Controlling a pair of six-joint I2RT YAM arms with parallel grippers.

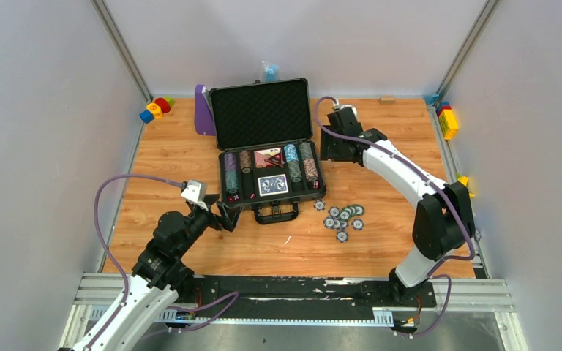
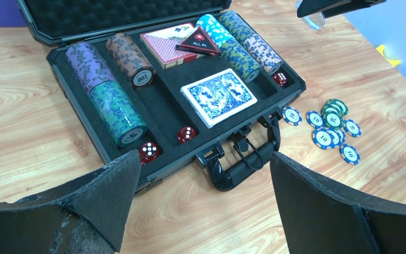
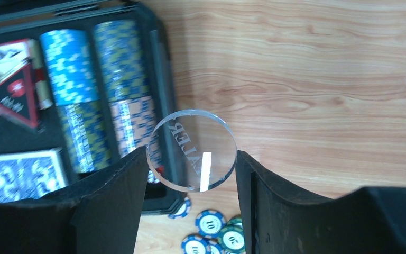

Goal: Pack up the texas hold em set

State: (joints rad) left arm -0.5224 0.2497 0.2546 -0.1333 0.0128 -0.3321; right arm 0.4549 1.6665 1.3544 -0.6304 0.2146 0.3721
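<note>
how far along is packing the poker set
Done: chip rows, two card decks and dice sit in the open case. In hand: the right pincer holds a clear dealer button by the case's right edge. To do: loose chips on the table, lid up; left pincer open, empty.

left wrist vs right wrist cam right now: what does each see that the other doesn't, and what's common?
Left wrist only: the case handle, the purple chip stack, the green chip stack and the brown chip stack.
Right wrist only: the lettering on the clear dealer button, held in the right gripper by the right edge of the case.
Both: the blue card deck, the black triangular button, the blue chip rows, and the loose chips on the table.
</note>
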